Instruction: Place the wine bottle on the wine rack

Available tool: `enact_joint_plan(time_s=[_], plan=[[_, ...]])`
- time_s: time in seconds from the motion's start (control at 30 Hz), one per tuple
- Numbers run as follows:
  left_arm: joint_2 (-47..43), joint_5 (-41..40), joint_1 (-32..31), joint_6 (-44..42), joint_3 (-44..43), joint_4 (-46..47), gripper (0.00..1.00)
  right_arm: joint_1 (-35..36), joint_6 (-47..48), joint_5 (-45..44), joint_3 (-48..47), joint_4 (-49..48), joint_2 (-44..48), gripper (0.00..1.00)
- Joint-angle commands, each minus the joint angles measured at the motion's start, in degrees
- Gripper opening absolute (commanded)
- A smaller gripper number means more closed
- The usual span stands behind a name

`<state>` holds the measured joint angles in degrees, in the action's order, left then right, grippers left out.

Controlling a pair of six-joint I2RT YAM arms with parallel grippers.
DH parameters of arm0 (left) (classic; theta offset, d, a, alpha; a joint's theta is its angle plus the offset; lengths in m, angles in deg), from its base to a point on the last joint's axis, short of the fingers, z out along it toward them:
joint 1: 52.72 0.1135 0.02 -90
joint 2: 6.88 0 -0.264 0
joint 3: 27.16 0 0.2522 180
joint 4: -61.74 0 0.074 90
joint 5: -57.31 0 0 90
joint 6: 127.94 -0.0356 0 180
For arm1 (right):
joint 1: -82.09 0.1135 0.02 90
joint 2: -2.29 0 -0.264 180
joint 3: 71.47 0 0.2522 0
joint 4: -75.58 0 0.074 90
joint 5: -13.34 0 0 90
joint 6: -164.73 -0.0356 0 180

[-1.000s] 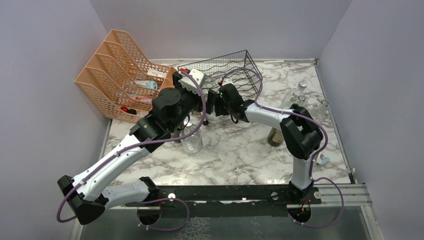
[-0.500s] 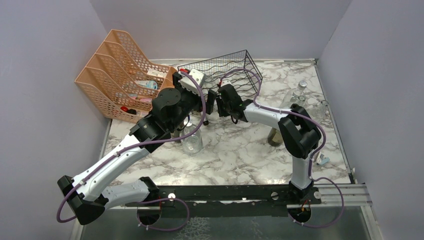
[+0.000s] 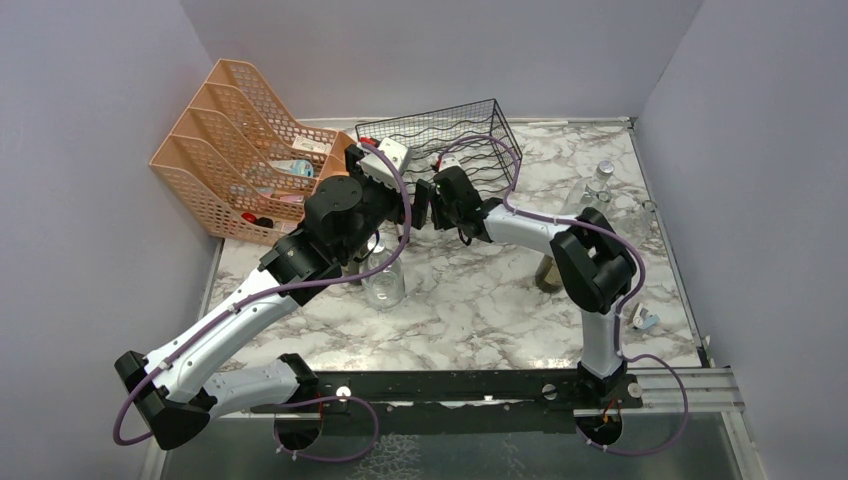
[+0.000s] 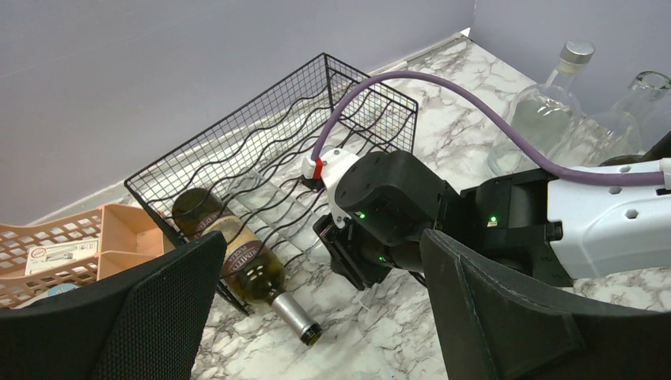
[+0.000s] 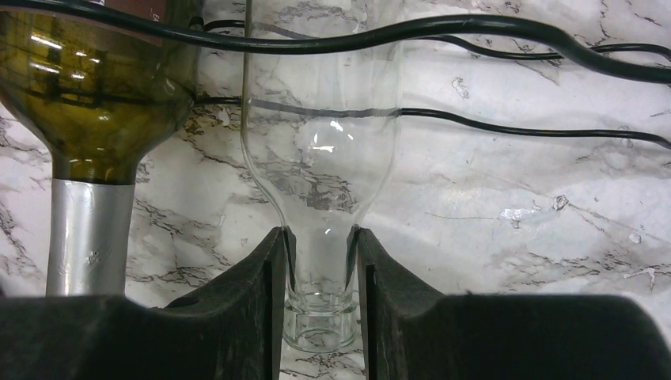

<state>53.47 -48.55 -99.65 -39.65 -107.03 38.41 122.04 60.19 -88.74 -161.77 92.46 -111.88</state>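
The black wire wine rack (image 3: 470, 125) stands at the back of the table. In its left slot lies a green wine bottle (image 4: 237, 253) with a silver foil neck, also seen in the right wrist view (image 5: 95, 87). Beside it a clear glass wine bottle (image 5: 320, 158) lies with its body under the rack's wavy wires (image 5: 475, 28). My right gripper (image 5: 320, 237) is at the rack's front edge, shut on that clear bottle's neck. My left gripper (image 4: 322, 237) hovers above and in front of the rack, open and holding nothing.
A peach mesh file organizer (image 3: 240, 140) stands left of the rack. Clear bottles (image 3: 597, 185) stand at the right, a dark bottle (image 3: 550, 272) beside the right arm, and a glass jar (image 3: 385, 280) under the left arm.
My right gripper has closed on the clear bottle's neck and shifted slightly left toward the rack. The left arm has stayed in place.
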Motion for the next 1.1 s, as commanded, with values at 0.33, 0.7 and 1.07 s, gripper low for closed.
enact_joint_plan(time_s=[0.33, 0.7, 1.07], plan=[[-0.57, 0.65, 0.21, 0.57, -0.69, 0.07, 0.99, -0.01, -5.40, -1.35, 9.56, -15.25, 2.91, 0.01], [-0.77, 0.56, 0.24, 0.67, -0.77, -0.13, 0.99, 0.05, -4.79, -1.56, 4.08, -13.15, 0.72, 0.01], [-1.27, 0.31, 0.25, 0.66, -0.68, -0.41, 0.99, 0.00, -5.67, -2.15, -2.19, -8.10, -1.53, 0.15]])
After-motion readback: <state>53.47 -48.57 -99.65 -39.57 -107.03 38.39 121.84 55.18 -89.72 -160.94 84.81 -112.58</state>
